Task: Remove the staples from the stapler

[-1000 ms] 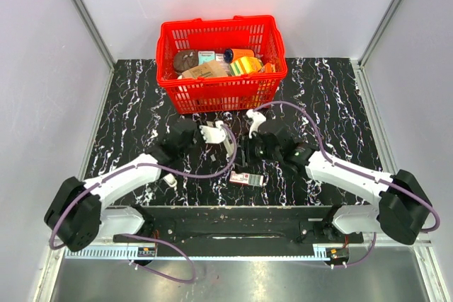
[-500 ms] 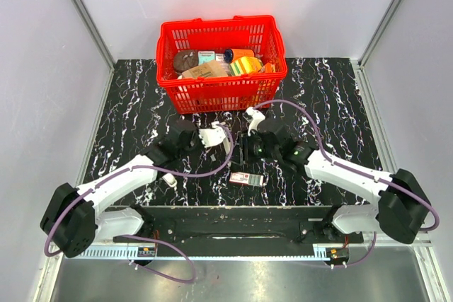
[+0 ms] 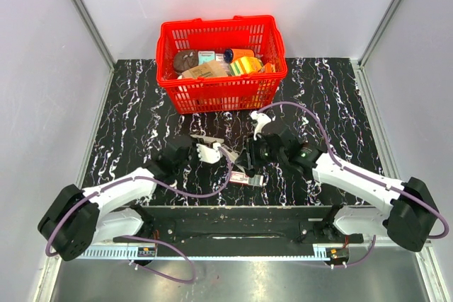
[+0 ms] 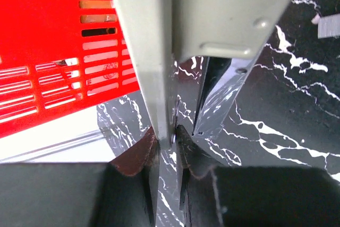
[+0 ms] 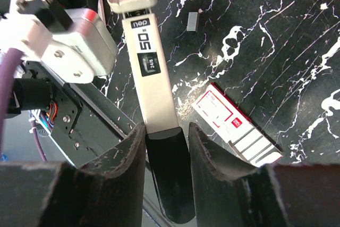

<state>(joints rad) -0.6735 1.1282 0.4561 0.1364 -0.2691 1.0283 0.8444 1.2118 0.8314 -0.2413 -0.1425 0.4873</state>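
The stapler (image 5: 154,78) is slim and off-white with a black rear end, and it is held off the surface (image 3: 127,118) between the two arms. The right pincer (image 5: 166,142) is pressed onto the black end. The left pincer (image 4: 167,136) pinches the pale upper arm on its thin edge. In the left wrist view the pale arm stands apart from a darker metal inner part, so the stapler is hinged open.

On the pale arm a black panel carries "50" in white. A smaller black tag under it reads "24/6". The small word above the panel is too fine to read for certain.

A small red-and-white box (image 5: 236,128) lies flat on the black, white-veined surface, just beside the right pincer at its 6 o'clock in the top view. Its lettering is too small to read. A short grey strip (image 5: 193,20) lies alone on the surface at about 1 o'clock from the stapler in the right wrist view, and I cannot tell whether it is staples.

A red basket (image 3: 223,83) stands at 12 o'clock from both pincers, well apart, and holds packets and a blue-capped bottle. A purple cable loops past the left pincer in the top view and hides only a small part of the stapler there.
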